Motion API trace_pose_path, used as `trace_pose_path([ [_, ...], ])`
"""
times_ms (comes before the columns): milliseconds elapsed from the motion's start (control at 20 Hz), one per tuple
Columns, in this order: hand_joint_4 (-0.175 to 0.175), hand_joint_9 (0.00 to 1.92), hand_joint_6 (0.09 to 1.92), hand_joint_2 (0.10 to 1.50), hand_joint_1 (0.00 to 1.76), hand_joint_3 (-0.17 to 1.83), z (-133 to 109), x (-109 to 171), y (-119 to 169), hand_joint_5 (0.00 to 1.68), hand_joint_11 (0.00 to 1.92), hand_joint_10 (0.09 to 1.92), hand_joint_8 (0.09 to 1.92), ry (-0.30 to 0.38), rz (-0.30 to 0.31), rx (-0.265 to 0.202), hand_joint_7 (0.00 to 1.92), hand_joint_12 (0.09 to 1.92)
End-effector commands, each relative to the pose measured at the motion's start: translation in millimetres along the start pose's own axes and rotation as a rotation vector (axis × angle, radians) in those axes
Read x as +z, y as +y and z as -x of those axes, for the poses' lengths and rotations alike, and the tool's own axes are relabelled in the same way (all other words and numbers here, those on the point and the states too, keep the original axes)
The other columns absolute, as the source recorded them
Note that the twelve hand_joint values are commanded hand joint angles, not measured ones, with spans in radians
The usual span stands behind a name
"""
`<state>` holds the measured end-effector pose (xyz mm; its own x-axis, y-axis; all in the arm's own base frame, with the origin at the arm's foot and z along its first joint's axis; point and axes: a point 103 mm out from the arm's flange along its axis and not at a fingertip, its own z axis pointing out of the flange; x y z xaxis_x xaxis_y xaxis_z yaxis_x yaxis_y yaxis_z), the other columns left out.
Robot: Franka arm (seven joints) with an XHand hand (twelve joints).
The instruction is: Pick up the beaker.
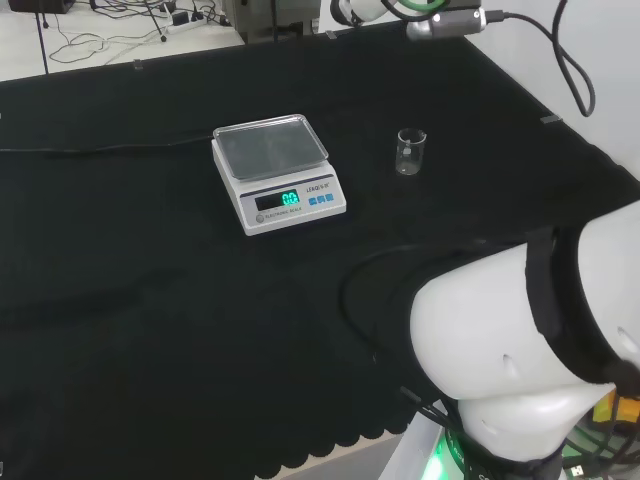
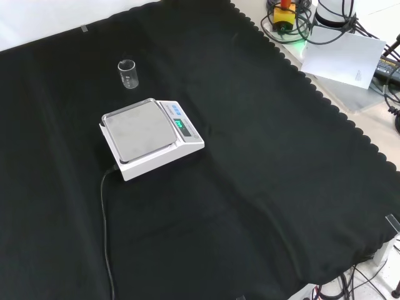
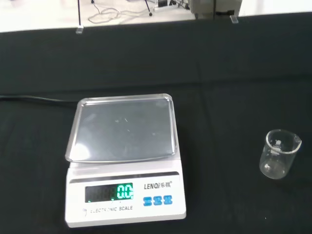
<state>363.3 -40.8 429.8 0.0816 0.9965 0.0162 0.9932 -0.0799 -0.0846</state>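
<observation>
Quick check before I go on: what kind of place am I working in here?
Most likely a lab bench set up for weighing: an electronic scale and a small clear glass beaker stand on black cloth, with cables on the floor behind.

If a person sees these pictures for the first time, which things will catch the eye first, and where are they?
The eye goes first to the white electronic scale with its lit green display, standing near the middle of the black cloth; its steel pan is bare. In the head view a small clear beaker stands upright on the cloth to the right of the scale, apart from it, and looks empty.
</observation>
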Motion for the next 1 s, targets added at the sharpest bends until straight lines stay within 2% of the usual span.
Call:
trace_pose_path([
  [50, -0.028, 0.41, 0.09, 0.83, 0.66, 0.44, 23, 27, 42, 0.46, 0.0, 0.84, 0.75, -0.006, -0.006, 0.013, 0.3, 1.47],
  [400, -0.03, 0.41, 0.1, 0.83, 0.66, 0.45, 44, 62, 73, 0.47, 0.0, 0.84, 0.75, 0.029, -0.056, 0.038, 0.3, 1.45],
  [650, -0.033, 0.4, 0.11, 0.82, 0.67, 0.45, 64, 83, 88, 0.48, 0.0, 0.84, 0.75, 0.004, -0.1, 0.037, 0.31, 1.45],
  [750, -0.034, 0.4, 0.11, 0.82, 0.67, 0.45, 73, 89, 93, 0.48, 0.0, 0.84, 0.75, -0.002, -0.096, 0.043, 0.31, 1.45],
  [1000, -0.036, 0.4, 0.11, 0.82, 0.67, 0.46, 94, 106, 110, 0.48, 0.0, 0.84, 0.75, 0.024, -0.136, 0.05, 0.31, 1.44],
])
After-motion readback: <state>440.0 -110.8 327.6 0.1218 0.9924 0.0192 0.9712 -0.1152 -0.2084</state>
